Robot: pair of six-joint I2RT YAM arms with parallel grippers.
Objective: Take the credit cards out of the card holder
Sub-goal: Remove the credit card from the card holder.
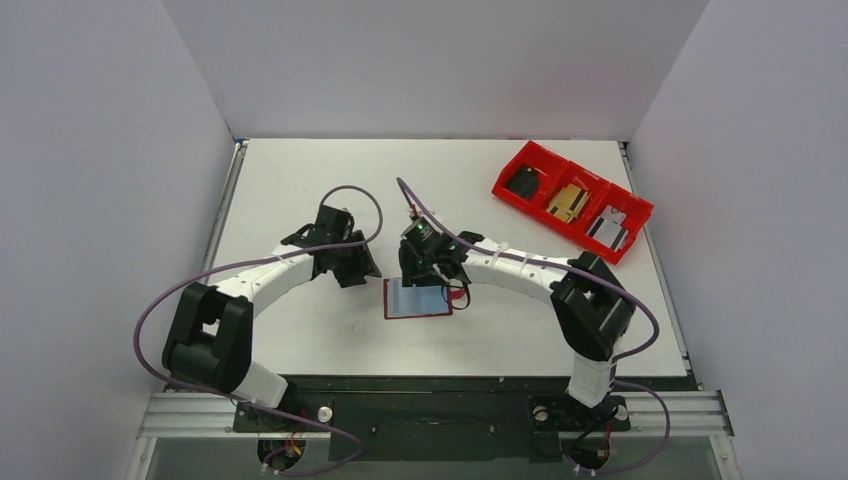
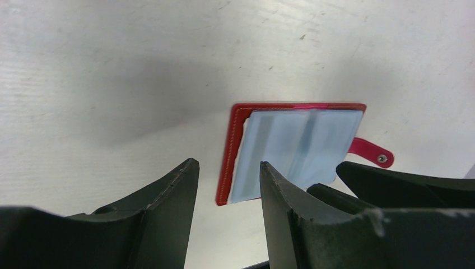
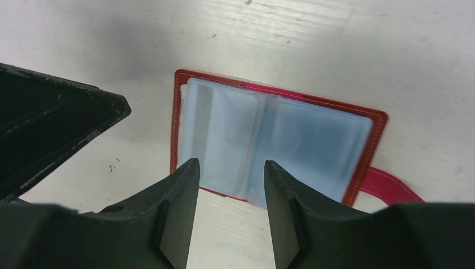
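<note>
The card holder (image 1: 418,298) lies opened flat like a book on the table between the two arms, its red strap (image 2: 372,154) sticking out to one side. The pale blue-grey plastic sleeves (image 3: 313,143) fill both of its halves, and I cannot tell single cards apart. My left gripper (image 1: 355,270) hovers just left of the holder (image 2: 238,120), jaws open over bare table. My right gripper (image 1: 432,272) hangs over the holder's far edge (image 3: 274,95), open with nothing between its fingers. In the left wrist view the sleeves (image 2: 302,145) reach behind the right finger (image 2: 280,190).
A bright red three-compartment bin (image 1: 570,200) with small items stands at the back right. The right gripper's fingers (image 2: 403,182) show beside the strap in the left wrist view. The left gripper's body (image 3: 50,129) sits close on the left in the right wrist view.
</note>
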